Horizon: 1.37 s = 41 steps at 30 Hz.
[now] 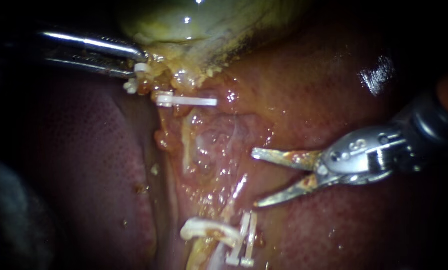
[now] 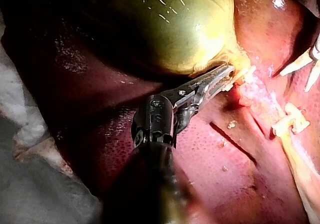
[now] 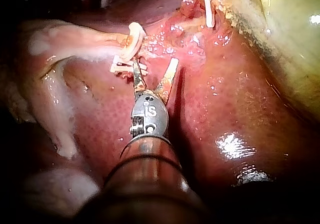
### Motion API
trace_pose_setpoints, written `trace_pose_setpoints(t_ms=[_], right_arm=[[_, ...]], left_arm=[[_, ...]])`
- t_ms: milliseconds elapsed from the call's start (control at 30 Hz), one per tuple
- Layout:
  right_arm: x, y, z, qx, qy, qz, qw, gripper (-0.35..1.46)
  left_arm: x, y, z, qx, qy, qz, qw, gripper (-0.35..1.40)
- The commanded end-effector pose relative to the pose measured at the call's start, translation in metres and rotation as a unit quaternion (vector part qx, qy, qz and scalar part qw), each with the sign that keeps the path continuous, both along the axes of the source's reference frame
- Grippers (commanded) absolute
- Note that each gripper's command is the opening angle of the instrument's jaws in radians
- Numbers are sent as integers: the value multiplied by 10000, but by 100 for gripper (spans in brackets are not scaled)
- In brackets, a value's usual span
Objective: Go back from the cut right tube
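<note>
My right instrument [image 1: 256,178] comes in from the right with its two blades open in a wide V, over the raw liver bed [image 1: 219,145]. Below the blades, a pale tube stump [image 1: 204,229] carries white clips [image 1: 244,240]. Above them a long white clip [image 1: 186,101] lies across tissue under the gallbladder [image 1: 184,20]. My left instrument [image 1: 136,65] reaches in from the upper left, jaws shut on the gallbladder's neck. In the right wrist view the open blades [image 3: 154,71] stand just short of the clipped stump [image 3: 127,59]. In the left wrist view the jaws [image 2: 222,78] pinch the gallbladder's lower edge [image 2: 175,29].
Dark red liver [image 1: 84,165] fills the left side and more liver [image 1: 324,75] lies behind the right instrument. A small white clip [image 1: 130,86] sits beside the left jaws. White gauze [image 2: 30,149] lies beside the liver in the left wrist view.
</note>
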State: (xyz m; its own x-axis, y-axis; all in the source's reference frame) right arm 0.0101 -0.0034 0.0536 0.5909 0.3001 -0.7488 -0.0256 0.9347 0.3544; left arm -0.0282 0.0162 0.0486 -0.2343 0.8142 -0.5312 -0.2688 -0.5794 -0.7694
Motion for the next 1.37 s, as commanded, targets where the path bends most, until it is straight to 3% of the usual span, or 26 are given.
trace_pose_setpoints(t_ms=[33, 233, 500, 700, 1000, 1367], right_arm=[[-6, 2, -1, -55, -64, 23, 10000, 145], [-28, 16, -7, -258, -195, 39, 9995, 145], [-33, 19, -7, -423, -391, 193, 9982, 145], [-33, 19, -7, -281, -279, 80, 9992, 145], [-32, 19, -7, -281, -280, 81, 9992, 145], [-27, 20, -6, -198, -201, 5, 9996, 145]], left_arm=[[0, 0, 0, 3, 12, 3, 10000, -35], [-1, -1, 2, -2, 15, 1, 10000, -35], [-7, -4, 9, -18, 67, 11, 10000, -35], [-19, -9, 26, -73, 139, 60, 9999, -35], [-40, -23, 78, 185, 218, 146, 9995, -35], [-37, -23, 80, 186, 236, 175, 9994, -35]])
